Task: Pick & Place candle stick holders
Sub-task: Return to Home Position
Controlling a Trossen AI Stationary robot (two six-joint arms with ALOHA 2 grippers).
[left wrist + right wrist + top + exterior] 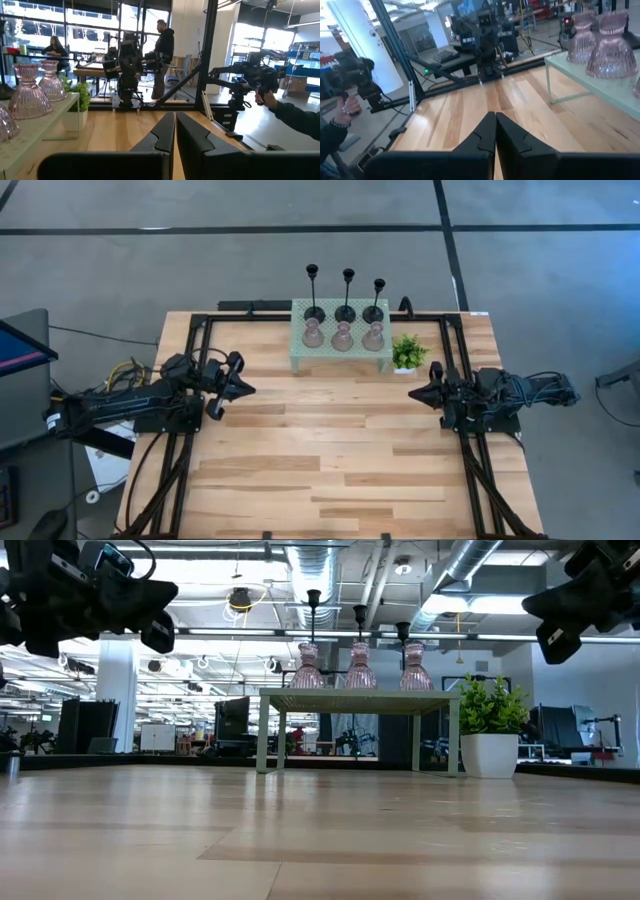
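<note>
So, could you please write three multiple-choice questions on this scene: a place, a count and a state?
1. How many squat pink ribbed glass candle holders are on the pale green mesh stand? A. one B. three C. five
2. Where is the small green potted plant? A. on the stand B. on the wooden table beside the stand, towards the right arm C. at the table's near edge
3. How are the left gripper and the right gripper? A. both shut and empty B. both wide open C. each holding a holder
Answers: 1 B, three stand in a row before the three slim black candle holders; 2 B, the high view shows it on the table; 3 A, each wrist view shows them closed, nothing held.
</note>
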